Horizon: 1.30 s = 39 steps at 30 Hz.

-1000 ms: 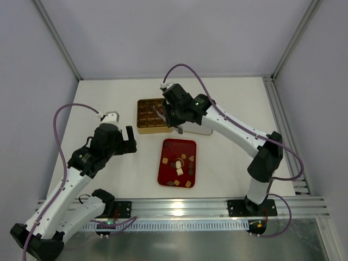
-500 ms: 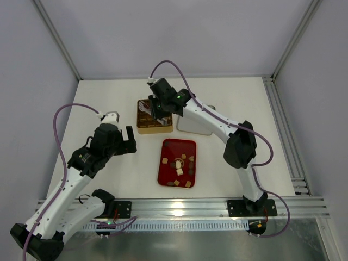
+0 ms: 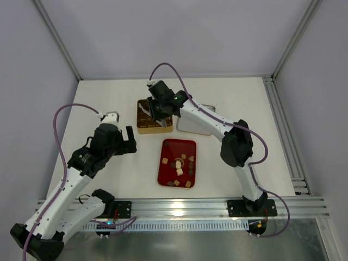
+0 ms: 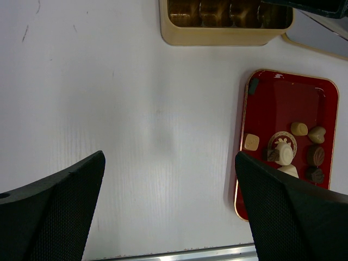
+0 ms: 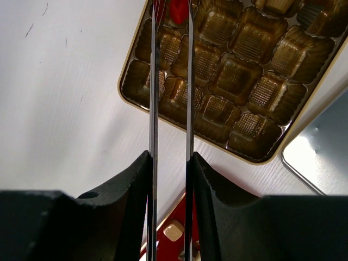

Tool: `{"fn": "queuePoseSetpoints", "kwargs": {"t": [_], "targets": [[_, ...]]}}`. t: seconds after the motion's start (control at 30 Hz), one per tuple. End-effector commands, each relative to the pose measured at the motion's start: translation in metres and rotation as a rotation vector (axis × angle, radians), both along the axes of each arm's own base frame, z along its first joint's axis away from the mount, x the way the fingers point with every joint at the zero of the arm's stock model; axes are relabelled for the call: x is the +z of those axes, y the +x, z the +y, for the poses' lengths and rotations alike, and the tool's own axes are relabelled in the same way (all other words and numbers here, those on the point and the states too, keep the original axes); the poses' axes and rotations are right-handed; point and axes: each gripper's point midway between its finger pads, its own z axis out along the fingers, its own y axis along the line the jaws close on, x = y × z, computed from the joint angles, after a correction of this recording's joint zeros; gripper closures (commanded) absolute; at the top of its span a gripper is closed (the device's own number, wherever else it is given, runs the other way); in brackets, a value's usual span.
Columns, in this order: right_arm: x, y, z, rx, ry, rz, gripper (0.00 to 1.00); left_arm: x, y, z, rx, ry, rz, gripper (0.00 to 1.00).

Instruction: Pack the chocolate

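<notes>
Several small chocolates [image 3: 178, 166], brown, tan and cream, lie on the red tray [image 3: 169, 148]. They also show in the left wrist view [image 4: 283, 149]. The gold box [image 3: 142, 127] with mostly empty gridded cups [image 5: 231, 73] stands behind the tray. My right gripper [image 3: 148, 111] hovers over the box's middle and right part. Its long thin blades stand close together and a small red piece [image 5: 176, 11] sits between the tips [image 5: 172, 5]. My left gripper [image 3: 130, 141] is open wide and empty [image 4: 169, 163] above bare table, left of the tray [image 4: 283, 103].
A silver lid [image 3: 196, 126] lies right of the gold box and shows in the right wrist view [image 5: 321, 152]. A metal rail runs along the table's near edge [image 3: 179, 205]. White walls and frame posts close in the sides and back.
My right gripper has swung left across the gold box, from its right edge to its middle and right part. The left arm has not moved.
</notes>
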Motion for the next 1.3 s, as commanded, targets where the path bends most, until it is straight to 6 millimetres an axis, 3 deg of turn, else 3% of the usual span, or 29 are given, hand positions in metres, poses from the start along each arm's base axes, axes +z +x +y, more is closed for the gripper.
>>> {"fn": "queuePoseSetpoints", "kwargs": {"t": [0.0, 0.27, 0.6, 0.63, 0.73, 0.93, 0.97, 1.0, 1.03, 1.1, 1.17, 1.2, 1.27], "targets": [[0.025, 0.014, 0.007, -0.020, 0.062, -0.064, 0.62, 0.003, 0.004, 0.000, -0.003, -0.003, -0.023, 0.00], [0.035, 0.014, 0.008, -0.015, 0.071, -0.077, 0.59, 0.003, 0.004, 0.000, 0.002, -0.002, -0.023, 0.00], [0.083, 0.005, -0.022, -0.044, 0.070, -0.168, 0.58, 0.004, 0.004, 0.002, 0.008, 0.002, -0.025, 0.00], [0.097, 0.001, -0.027, -0.047, 0.084, -0.184, 0.58, 0.004, 0.004, 0.002, 0.009, 0.003, -0.025, 0.00], [0.104, -0.011, -0.042, -0.057, 0.077, -0.181, 0.59, 0.003, 0.004, 0.001, 0.008, 0.002, -0.024, 0.00], [0.111, -0.058, -0.095, -0.093, 0.077, -0.168, 0.59, 0.003, 0.004, 0.001, 0.006, 0.001, -0.023, 0.00], [0.096, -0.069, -0.105, -0.091, 0.050, -0.139, 0.59, 0.003, 0.004, 0.001, 0.007, 0.003, -0.022, 0.00], [0.111, -0.081, -0.116, -0.096, 0.084, -0.157, 0.59, 0.003, 0.004, 0.001, 0.004, 0.001, -0.023, 0.00], [0.109, -0.088, -0.124, -0.108, 0.088, -0.144, 0.58, 0.003, 0.004, 0.001, 0.005, 0.001, -0.021, 0.00], [0.099, -0.113, -0.143, -0.103, 0.085, -0.114, 0.59, 0.003, 0.004, 0.001, 0.003, 0.001, -0.021, 0.00], [0.077, -0.134, -0.158, -0.105, 0.041, -0.061, 0.59, 0.004, 0.004, 0.000, 0.004, -0.004, -0.026, 0.00], [0.079, -0.144, -0.165, -0.102, 0.049, -0.060, 0.59, 0.004, 0.004, 0.001, 0.003, -0.004, -0.027, 0.00], [0.059, -0.166, -0.173, -0.098, 0.014, 0.001, 0.59, 0.004, 0.004, 0.001, 0.005, -0.003, -0.026, 0.00]]}}
